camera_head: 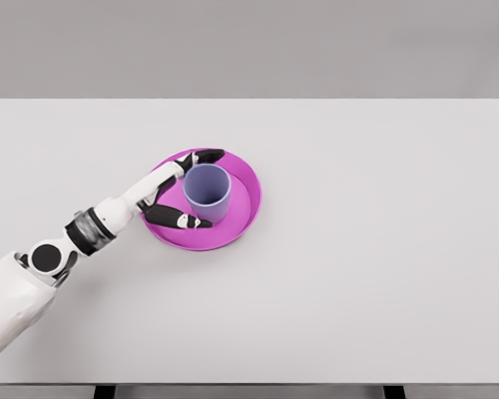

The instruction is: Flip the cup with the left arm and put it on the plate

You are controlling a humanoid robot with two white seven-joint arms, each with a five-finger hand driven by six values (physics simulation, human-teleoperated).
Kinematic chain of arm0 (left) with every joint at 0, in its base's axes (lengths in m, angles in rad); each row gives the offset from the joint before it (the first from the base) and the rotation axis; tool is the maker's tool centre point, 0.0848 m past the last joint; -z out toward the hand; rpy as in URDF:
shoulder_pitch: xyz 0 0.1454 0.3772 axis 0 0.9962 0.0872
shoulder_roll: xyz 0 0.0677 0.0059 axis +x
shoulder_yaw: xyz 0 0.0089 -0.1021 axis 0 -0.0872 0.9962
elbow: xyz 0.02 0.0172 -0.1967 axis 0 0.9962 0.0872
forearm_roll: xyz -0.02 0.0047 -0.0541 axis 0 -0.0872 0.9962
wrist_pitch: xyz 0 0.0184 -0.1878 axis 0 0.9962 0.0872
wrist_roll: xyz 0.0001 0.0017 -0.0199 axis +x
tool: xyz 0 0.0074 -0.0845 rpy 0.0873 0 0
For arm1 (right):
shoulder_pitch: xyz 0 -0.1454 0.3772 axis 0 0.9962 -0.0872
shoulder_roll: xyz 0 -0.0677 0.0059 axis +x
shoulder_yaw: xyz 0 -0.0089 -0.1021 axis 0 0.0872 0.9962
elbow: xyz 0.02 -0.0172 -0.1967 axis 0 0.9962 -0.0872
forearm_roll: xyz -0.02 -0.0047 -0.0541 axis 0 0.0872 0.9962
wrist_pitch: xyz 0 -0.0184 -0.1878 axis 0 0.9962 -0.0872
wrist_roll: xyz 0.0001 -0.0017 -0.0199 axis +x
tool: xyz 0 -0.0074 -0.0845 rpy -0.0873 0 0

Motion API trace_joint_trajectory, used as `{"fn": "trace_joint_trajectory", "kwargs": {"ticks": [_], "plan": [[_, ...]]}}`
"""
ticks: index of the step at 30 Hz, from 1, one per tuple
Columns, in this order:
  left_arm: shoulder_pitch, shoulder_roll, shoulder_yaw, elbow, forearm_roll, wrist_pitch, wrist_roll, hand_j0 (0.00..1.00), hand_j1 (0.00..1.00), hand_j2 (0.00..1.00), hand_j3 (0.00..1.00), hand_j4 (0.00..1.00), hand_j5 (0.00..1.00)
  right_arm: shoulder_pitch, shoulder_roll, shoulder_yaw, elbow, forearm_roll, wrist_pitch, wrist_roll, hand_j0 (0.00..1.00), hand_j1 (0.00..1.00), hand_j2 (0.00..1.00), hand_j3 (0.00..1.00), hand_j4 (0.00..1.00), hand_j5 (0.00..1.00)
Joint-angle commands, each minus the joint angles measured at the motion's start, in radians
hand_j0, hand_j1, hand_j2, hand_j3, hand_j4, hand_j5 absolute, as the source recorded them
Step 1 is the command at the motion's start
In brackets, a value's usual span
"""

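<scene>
The light purple cup (206,191) stands upright, open end up, on the round pink plastic plate (243,218). It sits about at the plate's middle. I see my left hand (173,193) at the left side of the plate, right beside the cup. Its black fingers (208,155) are spread apart, one set behind the cup and the thumb in front of it. I cannot tell if they touch the cup. The plate lies on the white surface (382,249). My white left arm comes in from left of the plate.
</scene>
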Motion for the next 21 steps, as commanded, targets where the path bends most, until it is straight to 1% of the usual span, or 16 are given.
{"fn": "trace_joint_trajectory", "kwargs": {"ticks": [1, 4, 18, 21], "plan": [[0.000, 0.000, 0.006, -0.001, 0.007, 0.001, 0.000, 0.97, 0.97, 0.97, 0.97, 0.97, 0.97, 0.000, 0.000, 0.000, 0.000, 0.000, 0.000, 0.000, 1.00, 1.00, 1.00, 1.00, 1.00, 1.00], [0.000, 0.000, 0.018, -0.001, 0.007, 0.001, 0.000, 0.97, 0.97, 0.97, 0.97, 0.97, 0.97, 0.000, 0.000, 0.000, 0.000, 0.000, 0.000, 0.000, 1.00, 1.00, 1.00, 1.00, 1.00, 1.00], [-0.003, 0.005, 0.035, -0.001, 0.007, 0.001, 0.001, 0.97, 0.97, 0.97, 0.97, 0.97, 0.97, 0.000, 0.000, 0.000, 0.000, 0.000, 0.000, 0.000, 1.00, 1.00, 1.00, 1.00, 1.00, 1.00], [0.003, 0.008, 0.035, -0.002, 0.007, 0.001, 0.000, 0.99, 0.99, 0.99, 0.99, 0.99, 0.99, 0.000, 0.000, 0.000, 0.000, 0.000, 0.000, 0.000, 1.00, 1.00, 1.00, 1.00, 1.00, 1.00]]}}
